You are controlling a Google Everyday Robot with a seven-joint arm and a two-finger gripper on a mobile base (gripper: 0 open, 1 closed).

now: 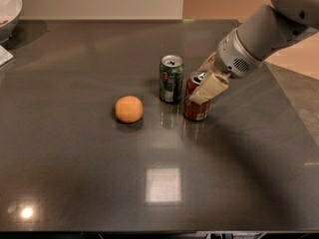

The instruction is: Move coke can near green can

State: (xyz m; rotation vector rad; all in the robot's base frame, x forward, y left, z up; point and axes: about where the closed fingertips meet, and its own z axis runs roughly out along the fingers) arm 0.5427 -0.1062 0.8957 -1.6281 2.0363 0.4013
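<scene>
The red coke can (196,109) stands upright at the table's middle, just right of the dark green can (171,78), with a narrow gap between them. My gripper (200,86) comes in from the upper right and is opening around the coke can's upper part. One pale finger (210,87) lies across the can's front and the other is behind the rim. The coke can's base rests on the table.
An orange (129,108) lies left of the green can. A white bowl (9,9) sits at the far left corner of the dark glossy table (159,183). The table's right edge runs close under the arm.
</scene>
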